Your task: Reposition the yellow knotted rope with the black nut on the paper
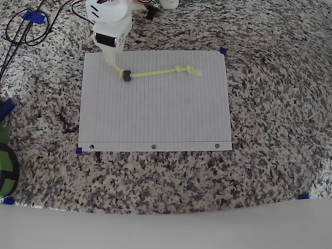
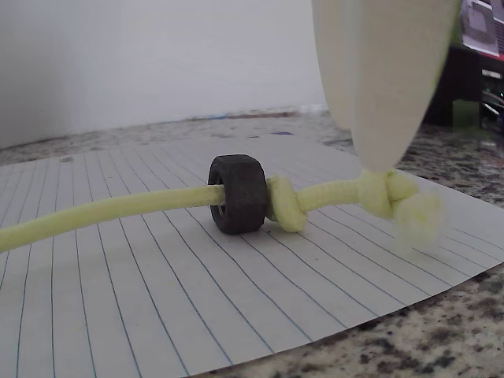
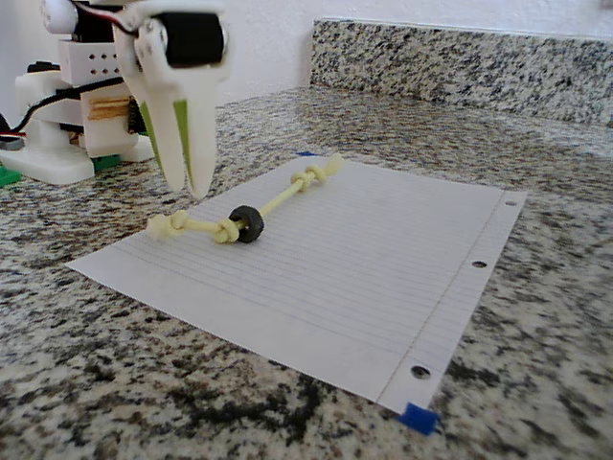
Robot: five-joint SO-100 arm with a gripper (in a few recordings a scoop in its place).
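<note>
rope (image 3: 273,204): limp, light | grasp: end knot beside nut (image 3: 247,224) | gripper (image 3: 189,182): fingers together, empty, above knot

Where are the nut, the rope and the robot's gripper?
Nut (image 2: 238,194), wrist view: its side face.
Rope (image 1: 155,73), overhead view: middle of the cord.
Gripper (image 3: 189,182), fixed view: between the fingertips.

Speckled granite countertop (image 1: 270,129), matching backsplash (image 3: 460,67) (white wall (image 2: 150,55) above), soft even light.
</note>
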